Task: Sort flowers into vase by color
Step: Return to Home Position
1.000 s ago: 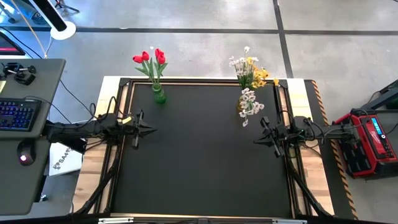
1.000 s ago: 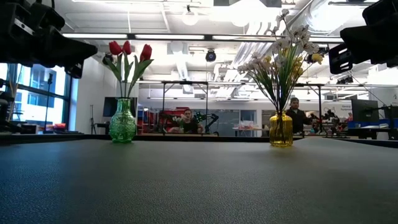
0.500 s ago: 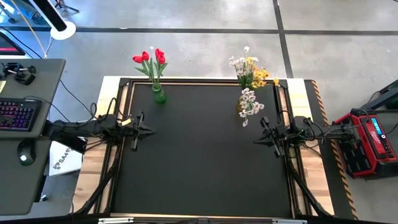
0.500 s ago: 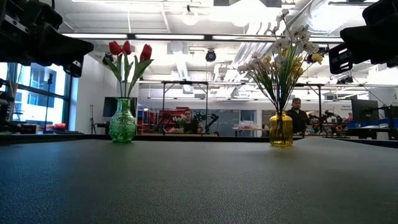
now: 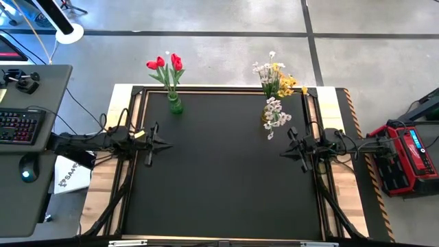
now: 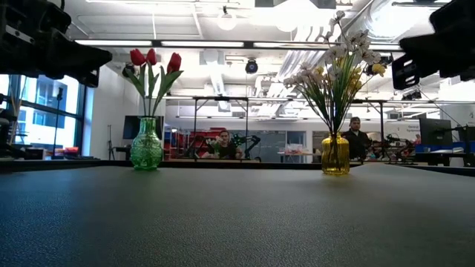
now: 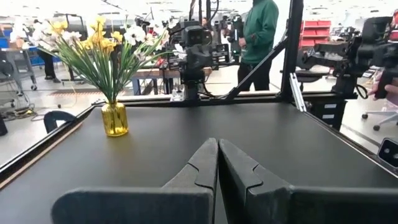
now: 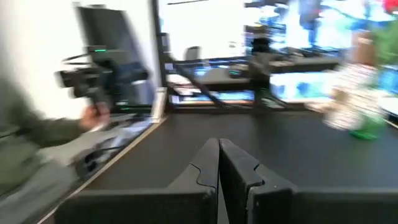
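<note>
Tulips (image 6: 151,58), seemingly three, in green vase (image 6: 146,148)

Nothing legible. White box (image 5: 70,177): dark print, too small to read. Red case (image 5: 405,158): white label, unreadable.

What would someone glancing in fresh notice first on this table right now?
The red tulips standing in the green vase at the mat's back edge on the left arm's side, and the white-and-yellow bouquet in the yellow vase on the right arm's side. The left gripper and right gripper hang shut over the mat's side edges, holding nothing.
</note>
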